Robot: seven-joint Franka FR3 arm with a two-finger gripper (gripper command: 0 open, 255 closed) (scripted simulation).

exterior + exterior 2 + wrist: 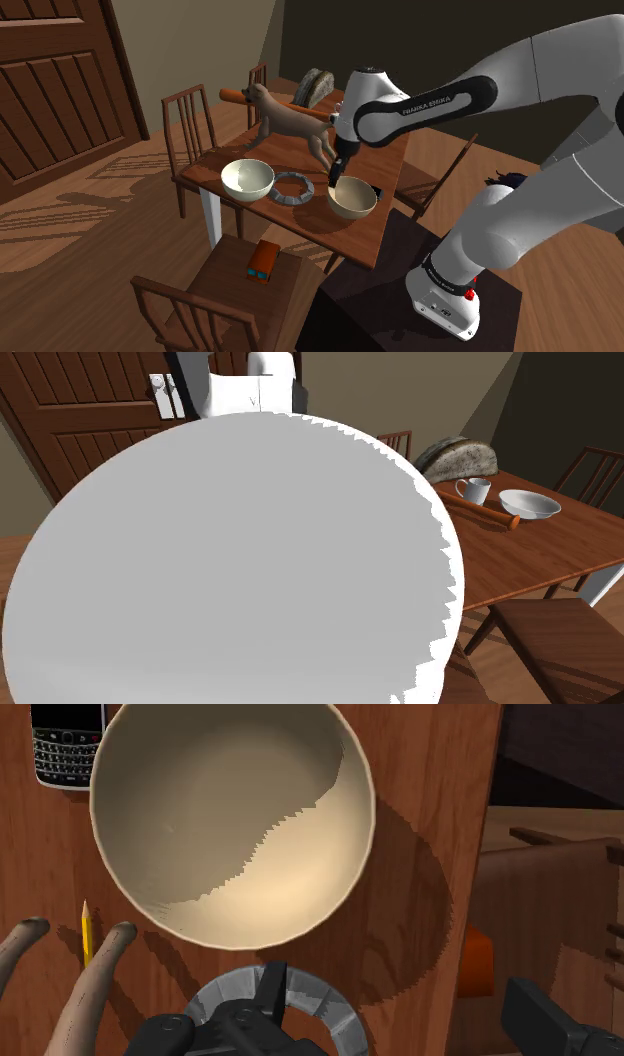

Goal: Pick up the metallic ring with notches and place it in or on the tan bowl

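The grey notched ring (294, 188) lies flat on the wooden table (300, 228), between a cream bowl (247, 178) and the tan bowl (352, 198). My black gripper (337, 181) hangs low over the tan bowl's rim on the side nearest the ring. In the wrist view the tan bowl (230, 814) is empty. The ring (325, 1004) rests on the table, partly hidden behind one finger (268, 996). The gripper (395, 994) is open and holds nothing.
A brown dog figure (290, 122) stands behind the ring, its legs (95, 974) beside a pencil (86, 929). A phone (66, 744) lies by the tan bowl. Bread loaf (455, 457), mug (475, 490), baseball bat (485, 512) sit farther back. Chairs (250, 275) ring the table.
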